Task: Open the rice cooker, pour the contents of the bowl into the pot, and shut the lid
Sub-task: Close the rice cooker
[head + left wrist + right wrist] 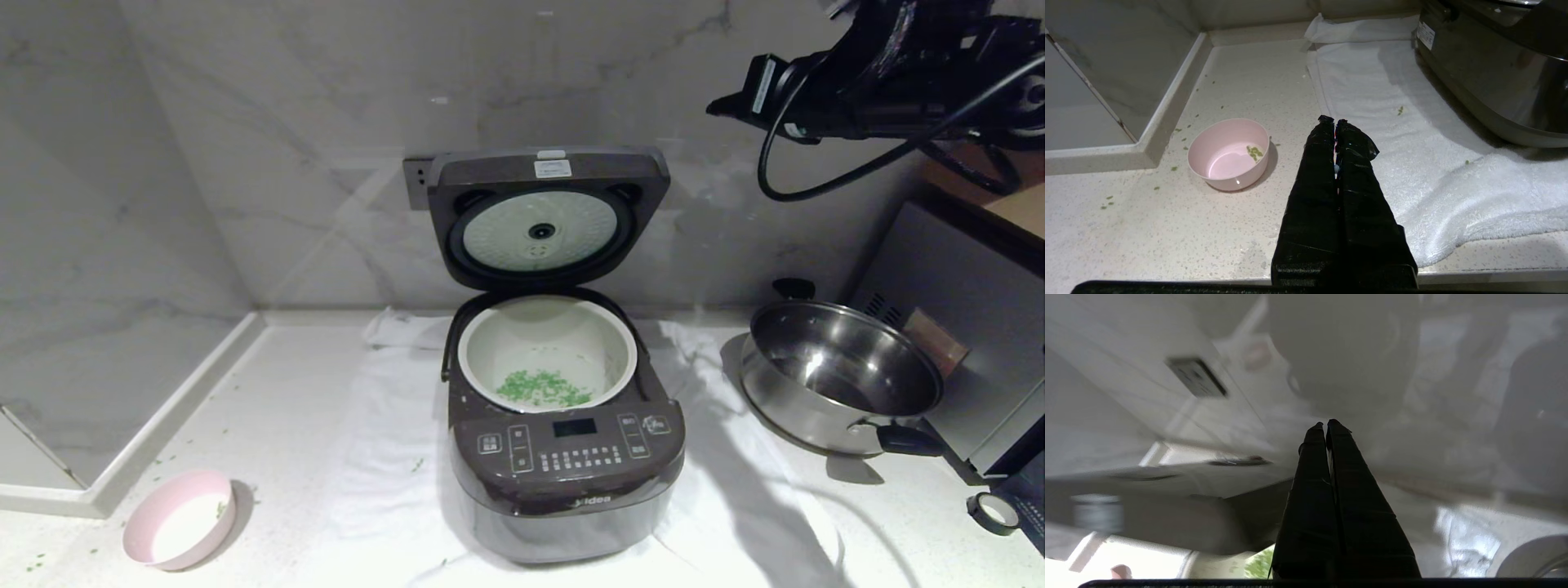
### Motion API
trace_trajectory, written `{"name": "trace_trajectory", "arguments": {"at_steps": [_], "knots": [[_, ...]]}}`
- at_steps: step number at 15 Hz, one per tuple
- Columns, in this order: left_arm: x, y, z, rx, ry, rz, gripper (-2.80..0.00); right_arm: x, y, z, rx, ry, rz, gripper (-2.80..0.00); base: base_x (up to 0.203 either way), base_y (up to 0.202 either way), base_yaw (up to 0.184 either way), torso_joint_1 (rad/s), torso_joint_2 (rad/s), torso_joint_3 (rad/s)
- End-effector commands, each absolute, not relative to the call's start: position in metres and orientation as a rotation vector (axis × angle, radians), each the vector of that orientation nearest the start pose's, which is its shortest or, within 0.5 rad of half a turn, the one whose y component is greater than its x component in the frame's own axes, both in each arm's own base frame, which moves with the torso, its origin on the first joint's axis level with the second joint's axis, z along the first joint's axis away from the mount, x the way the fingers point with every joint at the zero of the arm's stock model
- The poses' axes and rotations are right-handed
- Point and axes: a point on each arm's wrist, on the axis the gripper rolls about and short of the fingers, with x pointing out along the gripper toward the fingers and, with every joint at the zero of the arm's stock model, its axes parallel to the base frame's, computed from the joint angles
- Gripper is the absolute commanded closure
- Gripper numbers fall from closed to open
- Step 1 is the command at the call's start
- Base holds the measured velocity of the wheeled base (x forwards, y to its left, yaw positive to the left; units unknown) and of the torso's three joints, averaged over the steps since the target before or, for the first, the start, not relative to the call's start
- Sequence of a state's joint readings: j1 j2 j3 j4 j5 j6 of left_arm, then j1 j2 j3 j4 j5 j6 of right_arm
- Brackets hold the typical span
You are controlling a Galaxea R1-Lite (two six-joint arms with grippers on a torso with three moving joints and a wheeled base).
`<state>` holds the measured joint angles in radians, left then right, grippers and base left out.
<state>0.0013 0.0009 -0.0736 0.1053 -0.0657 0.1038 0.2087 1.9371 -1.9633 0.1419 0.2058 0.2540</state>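
The rice cooker (563, 482) stands on a white towel with its lid (543, 216) hinged upright. The cream pot (490, 351) holds the green contents (543, 389). At the counter's front left sits the pink bowl (180, 518), almost empty. In the left wrist view the bowl (1229, 153) shows a few green bits stuck inside. My left gripper (1335, 120) is shut on nothing, low over the towel's edge, apart from the bowl. My right arm (882, 73) is high at the upper right. Its gripper (1327, 424) is shut and empty, to the right of the raised lid and a little above it.
A steel pan (841, 376) with black handles sits right of the cooker, against a grey appliance (963, 310). A tape roll (992, 510) lies at the front right. The white towel (384, 457) spreads under the cooker. Green bits dot the counter (1167, 228). A wall socket (416, 181) is behind the lid.
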Motion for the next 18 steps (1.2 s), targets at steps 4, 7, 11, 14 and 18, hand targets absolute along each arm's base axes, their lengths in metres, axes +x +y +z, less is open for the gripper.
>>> {"name": "trace_trajectory", "arguments": {"at_steps": [4,7,11,14,18], "knots": [[-0.029,-0.002,0.085,0.102,0.026,-0.066,0.0,0.394,0.089,0.323,0.321,0.271,0.511,0.0,0.0,0.0,0.0,0.0,0.0,0.0],[-0.029,-0.002,0.084,0.102,0.027,-0.066,0.0,0.388,0.101,0.327,0.318,0.268,0.548,0.0,0.0,0.0,0.0,0.0,0.0,0.0],[-0.029,-0.001,0.085,0.1,0.026,-0.064,0.0,0.382,0.113,0.33,0.357,0.284,0.595,0.0,0.0,0.0,0.0,0.0,0.0,0.0],[-0.029,-0.002,0.085,0.1,0.026,-0.063,0.0,0.381,0.115,0.325,0.423,0.341,0.642,0.0,0.0,0.0,0.0,0.0,0.0,0.0],[-0.029,-0.001,0.085,0.1,0.026,-0.064,0.0,0.378,0.115,0.314,0.431,0.43,0.623,0.0,0.0,0.0,0.0,0.0,0.0,0.0]]}}
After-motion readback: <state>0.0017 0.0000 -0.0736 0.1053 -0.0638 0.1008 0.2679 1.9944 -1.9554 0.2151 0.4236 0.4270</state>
